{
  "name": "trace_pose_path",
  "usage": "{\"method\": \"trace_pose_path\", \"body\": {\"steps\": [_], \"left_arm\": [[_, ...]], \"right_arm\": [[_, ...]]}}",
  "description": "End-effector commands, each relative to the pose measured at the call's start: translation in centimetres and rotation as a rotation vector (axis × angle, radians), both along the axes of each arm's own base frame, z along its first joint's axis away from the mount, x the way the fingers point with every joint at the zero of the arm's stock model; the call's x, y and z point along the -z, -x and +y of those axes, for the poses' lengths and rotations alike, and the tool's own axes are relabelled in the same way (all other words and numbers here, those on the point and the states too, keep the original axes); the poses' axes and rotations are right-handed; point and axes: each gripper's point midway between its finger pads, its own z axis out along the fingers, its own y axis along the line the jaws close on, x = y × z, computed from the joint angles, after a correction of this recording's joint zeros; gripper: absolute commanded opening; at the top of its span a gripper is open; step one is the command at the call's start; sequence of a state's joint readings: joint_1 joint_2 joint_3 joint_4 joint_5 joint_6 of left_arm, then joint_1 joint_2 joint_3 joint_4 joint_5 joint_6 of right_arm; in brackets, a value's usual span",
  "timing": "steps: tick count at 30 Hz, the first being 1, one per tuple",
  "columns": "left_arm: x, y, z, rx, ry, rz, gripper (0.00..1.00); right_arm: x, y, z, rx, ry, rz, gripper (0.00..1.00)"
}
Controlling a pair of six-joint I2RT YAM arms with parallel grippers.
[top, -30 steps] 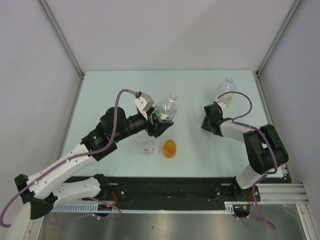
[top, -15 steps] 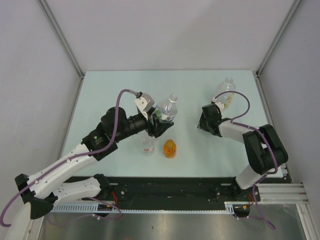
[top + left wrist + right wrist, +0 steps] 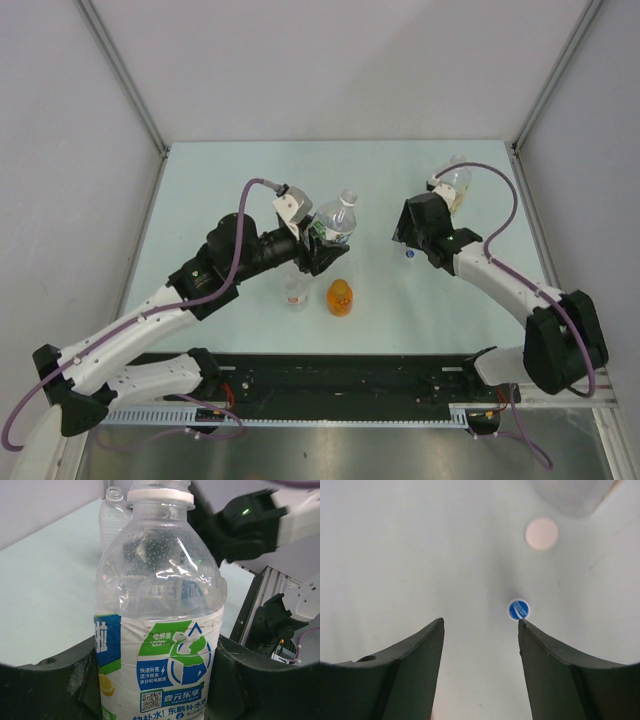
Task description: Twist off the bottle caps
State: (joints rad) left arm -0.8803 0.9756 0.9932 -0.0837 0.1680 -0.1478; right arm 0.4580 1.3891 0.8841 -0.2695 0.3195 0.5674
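Note:
My left gripper (image 3: 322, 240) is shut on the blue-labelled clear bottle (image 3: 159, 630), held upright above the table, its neck (image 3: 160, 495) bare with only a white ring. A blue cap (image 3: 519, 609) lies flat on the table, just beyond my right finger's tip. A white cap (image 3: 541, 533) lies farther off, near the large clear jug (image 3: 452, 180). My right gripper (image 3: 480, 622) hangs open over the table with nothing between its fingers. In the top view the right gripper (image 3: 402, 230) is just above the blue cap (image 3: 409, 254).
A small red-labelled bottle (image 3: 295, 291) and a small orange bottle (image 3: 340, 297) stand upright side by side in front of the left gripper. The pale table (image 3: 230, 180) is walled at the left, back and right. A black rail runs along its near edge.
My right gripper has opened and drawn up and away from the table, leaving the blue cap lying there. The left gripper and its bottle have barely moved.

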Motion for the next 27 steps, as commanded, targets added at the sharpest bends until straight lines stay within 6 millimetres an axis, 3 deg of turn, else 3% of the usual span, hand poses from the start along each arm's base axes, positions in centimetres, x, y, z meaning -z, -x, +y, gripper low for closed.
{"method": "trace_pose_path", "body": {"steps": [1,3,4,6,7,8,9,11,14,18,21,27], "left_arm": [[-1.6,-0.4,-0.1,-0.007,0.028,-0.048,0.07],[-1.7,-0.5,0.0,-0.007,0.024,-0.064,0.07],[-1.7,-0.4,-0.2,0.002,0.021,-0.071,0.01],[-1.6,0.4,-0.6,0.064,0.014,-0.091,0.0],[-1.2,0.6,-1.0,0.093,0.005,-0.091,0.0],[-1.1,1.1,-1.3,0.127,0.002,-0.1,0.0],[-1.1,2.0,-1.8,0.189,0.007,-0.108,0.0],[-0.4,3.0,-2.3,0.261,-0.003,-0.109,0.0],[0.3,4.4,-3.1,0.369,-0.011,-0.098,0.0],[1.1,4.9,-4.1,0.437,-0.036,-0.059,0.0],[1.4,4.6,-4.8,0.451,-0.047,-0.033,0.0],[1.1,3.7,-5.7,0.439,-0.039,-0.022,0.0]], "right_arm": [[-9.3,0.4,-0.5,0.01,-0.029,-0.185,0.65],[-12.0,1.5,-0.2,-0.014,-0.082,-0.251,0.65],[-15.1,2.7,0.0,-0.047,-0.152,-0.326,0.66],[-18.3,3.5,-0.2,-0.064,-0.271,-0.402,0.71],[-20.8,5.3,1.2,-0.177,-0.387,-0.442,0.74],[-23.0,5.9,1.8,-0.244,-0.466,-0.507,0.75],[-24.5,6.5,1.9,-0.272,-0.536,-0.532,0.77],[-28.0,9.4,3.7,-0.451,-0.651,-0.598,0.8],[-30.9,12.5,5.1,-0.611,-0.759,-0.636,0.86],[-32.9,15.1,5.9,-0.724,-0.829,-0.658,0.96],[-33.2,15.7,6.0,-0.741,-0.82,-0.662,0.99],[-31.5,15.9,6.6,-0.737,-0.743,-0.616,0.98]]}}
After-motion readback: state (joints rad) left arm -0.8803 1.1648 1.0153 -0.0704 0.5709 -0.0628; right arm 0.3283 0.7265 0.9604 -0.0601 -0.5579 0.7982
